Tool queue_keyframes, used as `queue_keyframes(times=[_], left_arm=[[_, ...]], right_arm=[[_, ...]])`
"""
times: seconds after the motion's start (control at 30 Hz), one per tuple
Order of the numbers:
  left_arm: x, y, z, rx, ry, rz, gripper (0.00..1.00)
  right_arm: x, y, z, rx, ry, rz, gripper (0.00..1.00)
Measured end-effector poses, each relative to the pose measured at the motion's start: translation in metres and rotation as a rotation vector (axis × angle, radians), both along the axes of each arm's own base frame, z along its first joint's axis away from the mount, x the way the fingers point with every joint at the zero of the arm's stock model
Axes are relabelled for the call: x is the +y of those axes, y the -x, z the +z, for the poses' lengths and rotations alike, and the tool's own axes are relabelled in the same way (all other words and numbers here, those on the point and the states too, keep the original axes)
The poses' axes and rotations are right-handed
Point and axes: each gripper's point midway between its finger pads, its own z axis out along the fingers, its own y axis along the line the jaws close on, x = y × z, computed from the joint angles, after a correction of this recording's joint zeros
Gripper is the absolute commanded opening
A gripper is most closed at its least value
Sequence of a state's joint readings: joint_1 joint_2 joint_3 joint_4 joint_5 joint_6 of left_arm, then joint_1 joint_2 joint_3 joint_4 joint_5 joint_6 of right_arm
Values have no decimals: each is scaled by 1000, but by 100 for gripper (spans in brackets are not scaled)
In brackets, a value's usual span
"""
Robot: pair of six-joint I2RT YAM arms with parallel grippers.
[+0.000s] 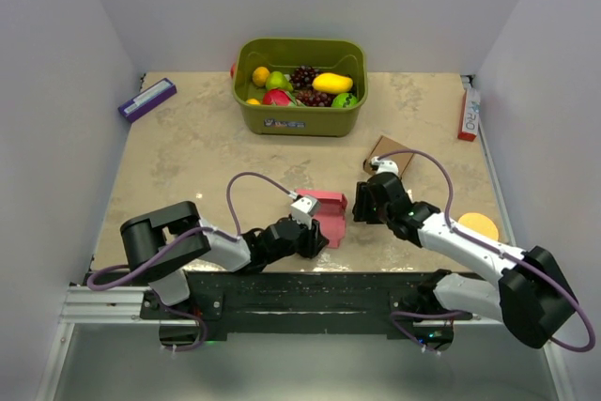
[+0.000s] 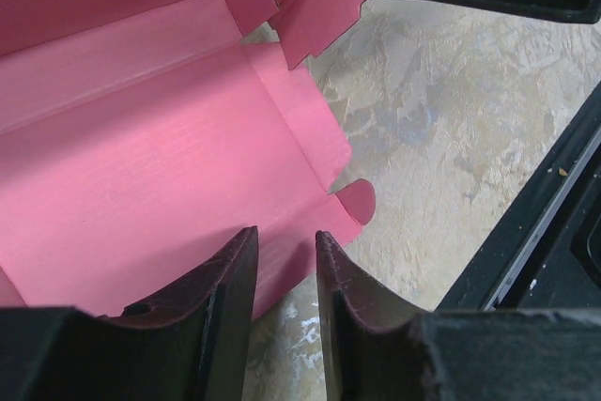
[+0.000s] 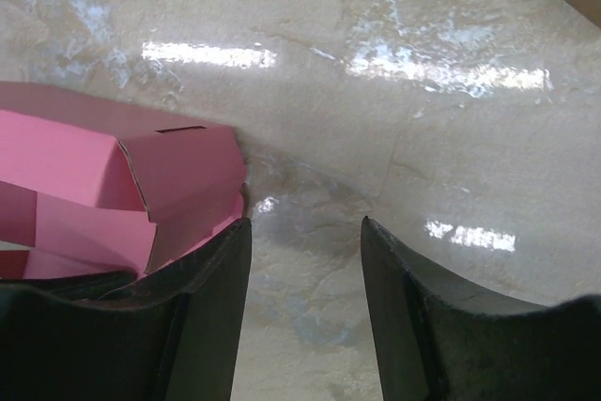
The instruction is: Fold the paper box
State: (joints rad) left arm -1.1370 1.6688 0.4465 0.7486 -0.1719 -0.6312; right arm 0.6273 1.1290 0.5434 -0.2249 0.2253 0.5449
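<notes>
Top external view has the paper box (image 1: 329, 202) near the middle of the marbled table (image 1: 188, 166), toward its near edge. It is thin pink card and only partly formed: one panel lies toward the far side and another section drops toward the near edge. The left gripper (image 1: 314, 232) reaches in from the left and meets the box at its near-left side. The right gripper (image 1: 361, 206) sits just beside the box's right edge.

Left wrist view shows the card opened out with its inner face up. It is creased into long panels, with small tabs and a notched flap at the far end. The left fingers (image 2: 230, 298) stand a narrow way apart, and the near edge of the card shows in the slot between them. The pads are not pressed onto it, so nothing is clamped.

Right wrist view shows the right fingers (image 3: 202, 316) wider apart, with only bare table between them. A folded corner of the box, with a slit in it, lies just beside the finger at the picture's left; whether they touch cannot be told.

At the far side stands a green bin (image 1: 300, 121) of fruit (image 1: 332, 83). A purple box (image 1: 147, 99) lies far left and a red and white box (image 1: 468, 112) far right. A brown cardboard piece (image 1: 390, 150) lies just beyond the right gripper, and an orange disc (image 1: 479, 225) lies near the table's right edge.
</notes>
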Motion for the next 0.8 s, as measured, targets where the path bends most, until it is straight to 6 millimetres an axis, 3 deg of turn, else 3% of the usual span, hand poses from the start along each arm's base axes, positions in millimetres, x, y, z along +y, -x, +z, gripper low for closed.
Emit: queue_keyframes(times=[0.8], left_arm=[[-3,8,-2,11,32,-68,27]], right_arm=[[51,-15,5,-79,-117,242,54]])
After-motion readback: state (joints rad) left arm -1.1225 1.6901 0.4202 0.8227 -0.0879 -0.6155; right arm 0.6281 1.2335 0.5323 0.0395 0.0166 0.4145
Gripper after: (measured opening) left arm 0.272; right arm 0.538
